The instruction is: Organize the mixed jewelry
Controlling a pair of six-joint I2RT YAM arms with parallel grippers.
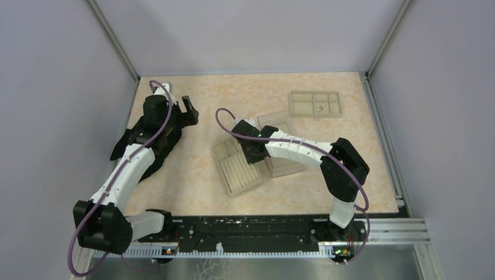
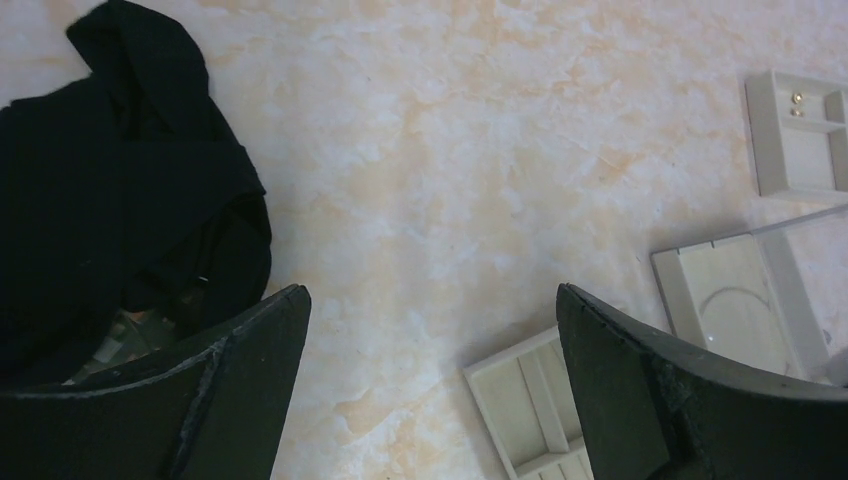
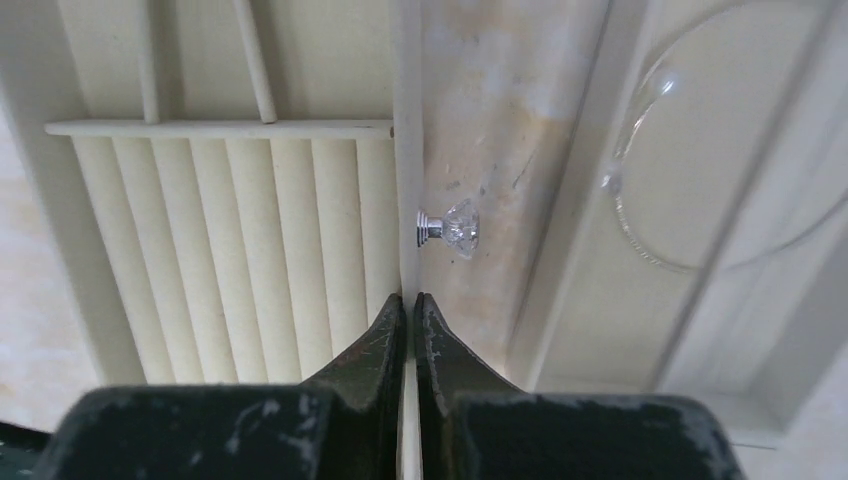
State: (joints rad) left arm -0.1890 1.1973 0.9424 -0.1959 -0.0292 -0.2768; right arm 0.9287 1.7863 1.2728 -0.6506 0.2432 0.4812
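Note:
My right gripper (image 3: pixel 410 298) is shut on the right wall of the beige ridged tray (image 3: pixel 240 250); the thin wall runs between the fingertips. A tiny clear crystal knob with a silver base is fixed to the outside of that wall, ahead of the fingertips. The thin silver wire hoop (image 3: pixel 640 235) lies in the clear plastic box (image 3: pixel 740 330) to the right. In the top view the right gripper (image 1: pixel 252 150) is between the ridged tray (image 1: pixel 239 172) and the clear box (image 1: pixel 286 163). My left gripper (image 2: pixel 432 300) is open and empty above bare table.
A beige compartmented tray (image 1: pixel 315 105) at the back right holds a small piece (image 1: pixel 320 108); the left wrist view shows tiny gold studs (image 2: pixel 798 100) in it. A black cloth (image 2: pixel 120 200) lies at the left under the left arm. Walls enclose the table.

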